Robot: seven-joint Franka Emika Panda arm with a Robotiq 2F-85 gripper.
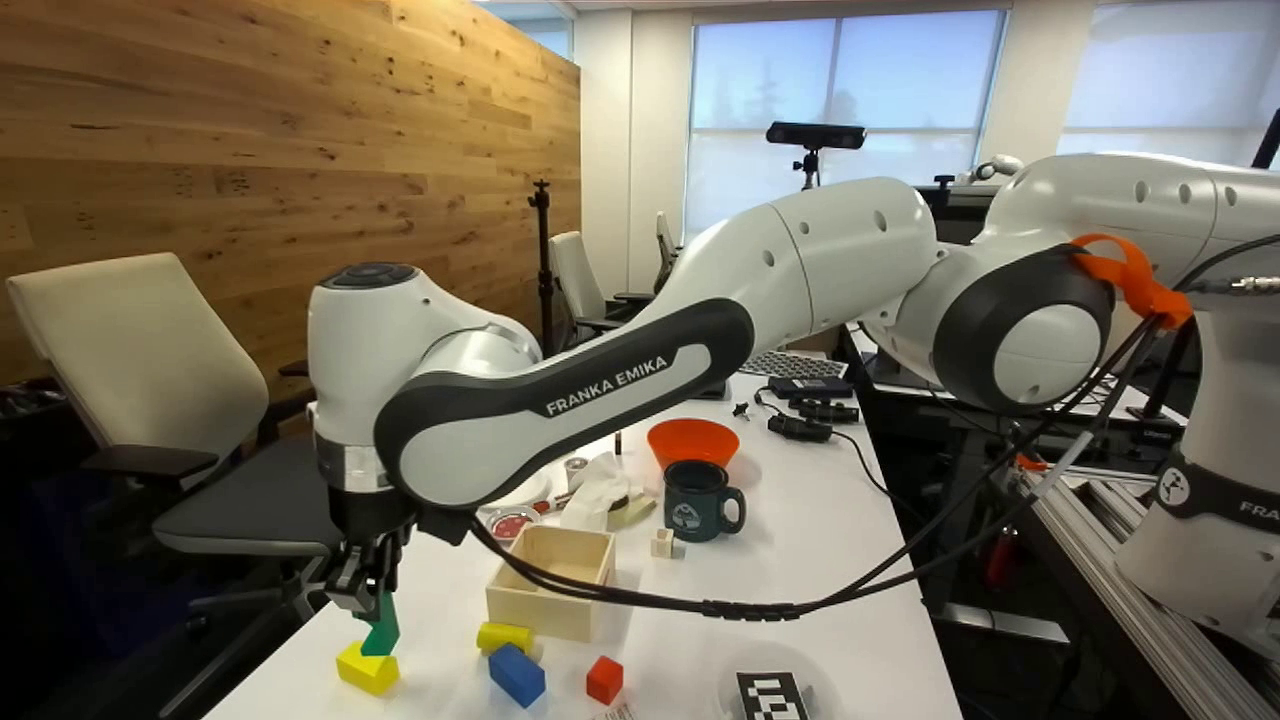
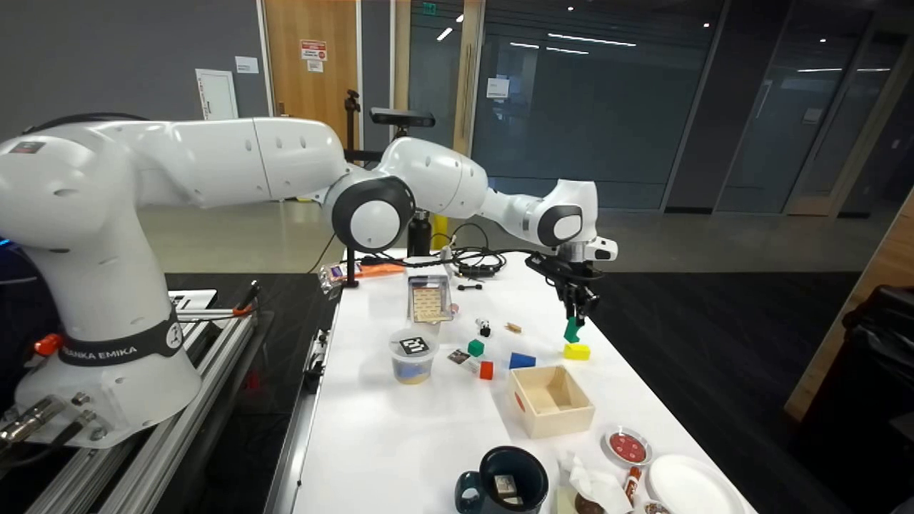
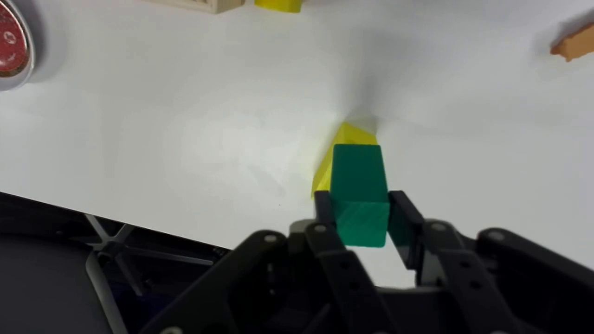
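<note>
My gripper (image 3: 359, 211) is shut on a green block (image 3: 360, 174), one finger against each side of it. The block points down from the fingers at a slant. Right below it lies a yellow block (image 3: 350, 134) on the white table, partly covered by the green one in the wrist view. In both exterior views the lower end of the green block (image 1: 381, 632) is at the top of the yellow block (image 1: 367, 669); whether they touch I cannot tell. The same pair, green block (image 2: 572, 330) above yellow block (image 2: 577, 352), stands near the table's long edge.
Close by are a blue block (image 1: 517, 675), a yellow cylinder (image 1: 504, 637), a red cube (image 1: 605, 680) and an open wooden box (image 2: 551, 412). Farther off stand a dark mug (image 1: 697, 512), an orange bowl (image 1: 692, 440) and a lidded tub (image 2: 413, 370). A chair (image 1: 140, 360) is beside the table.
</note>
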